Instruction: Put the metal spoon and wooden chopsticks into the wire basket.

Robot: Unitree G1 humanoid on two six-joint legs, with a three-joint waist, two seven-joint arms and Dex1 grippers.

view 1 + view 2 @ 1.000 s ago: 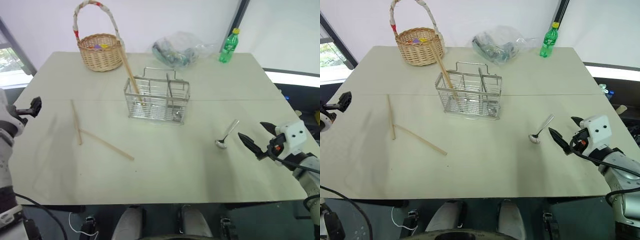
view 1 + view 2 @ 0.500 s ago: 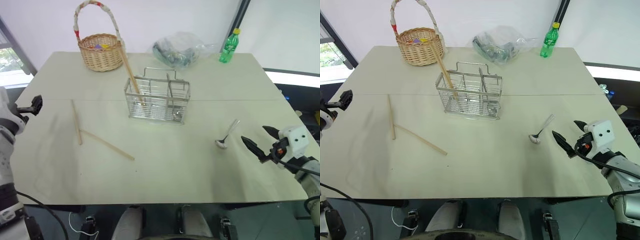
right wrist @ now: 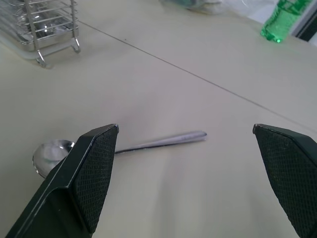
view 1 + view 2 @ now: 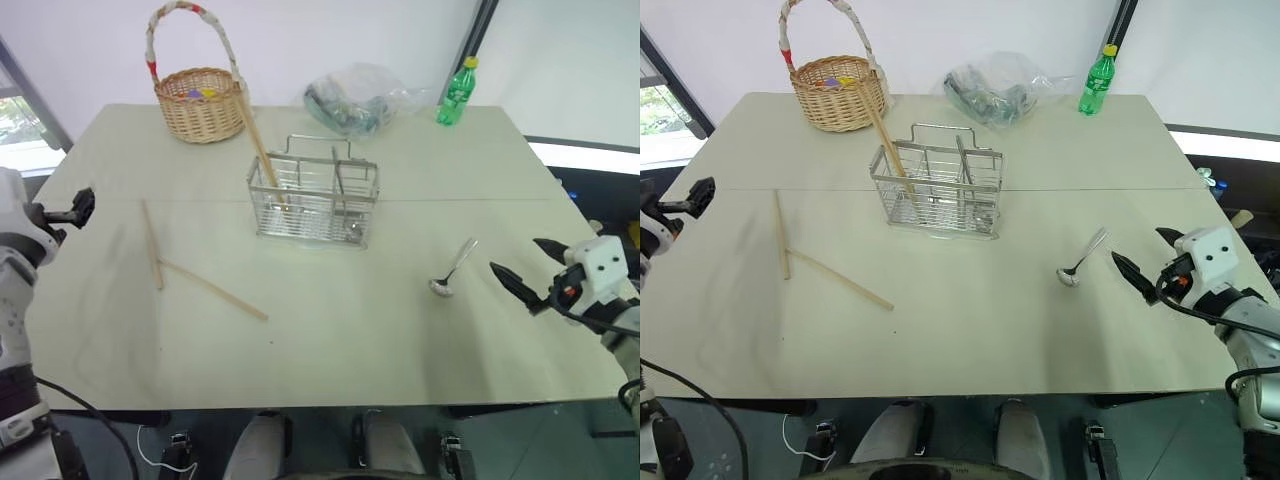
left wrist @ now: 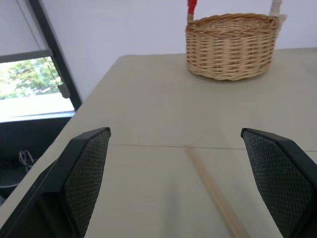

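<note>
1. Right now the right gripper hovers over the table's right edge, fingers spread wide with nothing between them.
2. Just beside it toward the centre lies the metal spoon, flat on the table, bowl toward the robot, handle angled away; from the wrist camera the spoon sits ahead of the open fingers, untouched.
3. Over on the far left, the left gripper is held at the table's left edge, equally wide apart and empty.
4. Ahead of it, two wooden chopsticks lie loose on the tabletop, one running away from the robot, the other slanting toward the centre, their ends close together.
5. Mid-table stands the wire basket, upright, with two more chopsticks leaning out of its left compartment toward the back.
6. Behind that, a wicker basket at the back left, a crumpled plastic bag and a green bottle along the far edge.
</note>
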